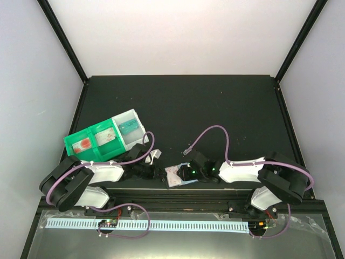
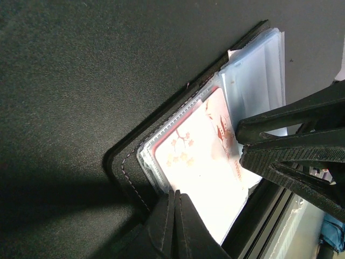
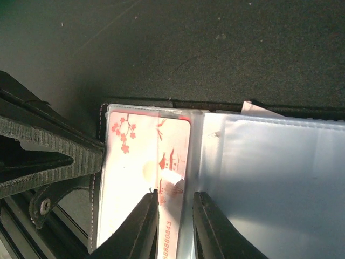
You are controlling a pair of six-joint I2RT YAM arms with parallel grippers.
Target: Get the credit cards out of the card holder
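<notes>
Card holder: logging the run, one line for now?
left gripper: shut on dark-edged folding card holder | right gripper: slightly open over sleeved white red-printed card

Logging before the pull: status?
Left end effector shut, at holder edge. Right end effector tips on card, grip unclear. Card inside holder. Nothing blocking.

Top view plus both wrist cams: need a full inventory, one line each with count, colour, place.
table mat: 1, black, covers the work area
compartment tray: 1, green and clear, left side, small items inside
card holder: 1, dark-edged, lying open at the near edge between the grippers
card: 1 seen, white with red print, in a sleeve of the holder
clear sleeves: count unclear, pale bluish, beside the card
small object: 1, white, right of the tray
perforated strip: 1, white, near side of the arm bases
cables: purple, along both arms
left gripper: shut on the holder's edge
right gripper: fingers slightly apart, tips over the card
</notes>
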